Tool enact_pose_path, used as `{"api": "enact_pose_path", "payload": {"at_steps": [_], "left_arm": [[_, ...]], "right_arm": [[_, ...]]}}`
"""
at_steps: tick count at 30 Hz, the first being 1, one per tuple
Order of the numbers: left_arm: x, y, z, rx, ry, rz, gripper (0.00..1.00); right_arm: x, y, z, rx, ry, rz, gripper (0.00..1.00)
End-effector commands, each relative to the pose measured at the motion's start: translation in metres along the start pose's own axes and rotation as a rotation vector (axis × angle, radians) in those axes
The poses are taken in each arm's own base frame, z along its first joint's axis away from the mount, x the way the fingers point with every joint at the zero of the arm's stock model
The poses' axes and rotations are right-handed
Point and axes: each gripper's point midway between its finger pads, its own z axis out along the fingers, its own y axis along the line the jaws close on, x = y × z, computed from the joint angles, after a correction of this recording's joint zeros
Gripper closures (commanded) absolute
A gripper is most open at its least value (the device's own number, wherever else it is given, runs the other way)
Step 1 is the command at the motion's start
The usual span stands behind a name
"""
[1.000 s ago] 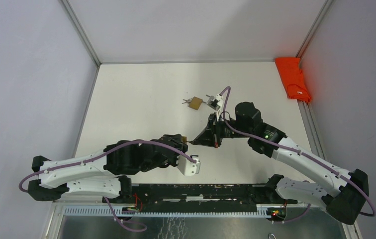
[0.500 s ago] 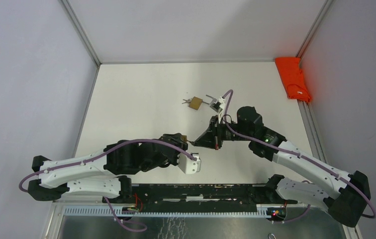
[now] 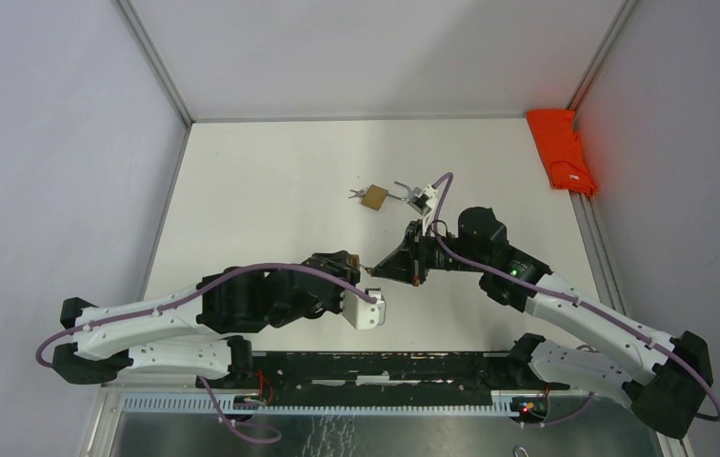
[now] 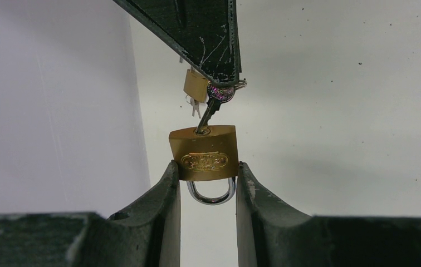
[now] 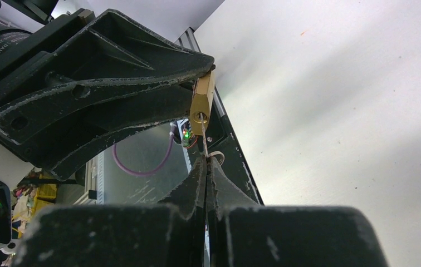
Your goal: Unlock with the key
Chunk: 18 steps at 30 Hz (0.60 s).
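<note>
A brass padlock [image 4: 204, 158] is clamped between the fingers of the left gripper [image 4: 207, 166] at the centre of the left wrist view, with its shackle turned toward the camera; a key [image 4: 213, 108] is set with its tip in the keyhole, though how deep cannot be told; its head is pinched by the right gripper [image 5: 205, 162], whose fingers are pressed together on it; in the overhead view both grippers are seen tip to tip just below centre frame; a second padlock [image 3: 372, 197] is seen lying on the table [image 3: 261, 181] above them; an orange cloth [image 3: 561, 150] is seen at the upper right.
</note>
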Motion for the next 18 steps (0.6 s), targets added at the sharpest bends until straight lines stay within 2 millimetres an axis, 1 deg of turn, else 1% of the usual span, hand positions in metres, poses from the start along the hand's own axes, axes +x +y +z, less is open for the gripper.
{"api": "enact_pose_path", "payload": {"at_steps": [1, 8, 11, 18], "left_arm": [[-0.0204, 0.0155, -0.0063, -0.053, -0.085, -0.075, 0.98], [-0.0177, 0.0115, -0.0042, -0.044, -0.075, -0.065, 0.98], [-0.0182, 0.0127, -0.0043, -0.048, -0.078, -0.070, 0.98], [-0.0197, 0.0141, -0.0048, -0.053, -0.082, -0.072, 0.98]], "right_arm": [[-0.0331, 0.0193, -0.0023, -0.026, -0.085, -0.069, 1.00], [-0.0396, 0.0238, -0.0024, -0.032, -0.093, -0.079, 1.00], [-0.0422, 0.0258, -0.0020, -0.037, -0.094, -0.082, 1.00], [-0.0378, 0.0224, 0.0009, -0.040, -0.089, -0.065, 1.00]]}}
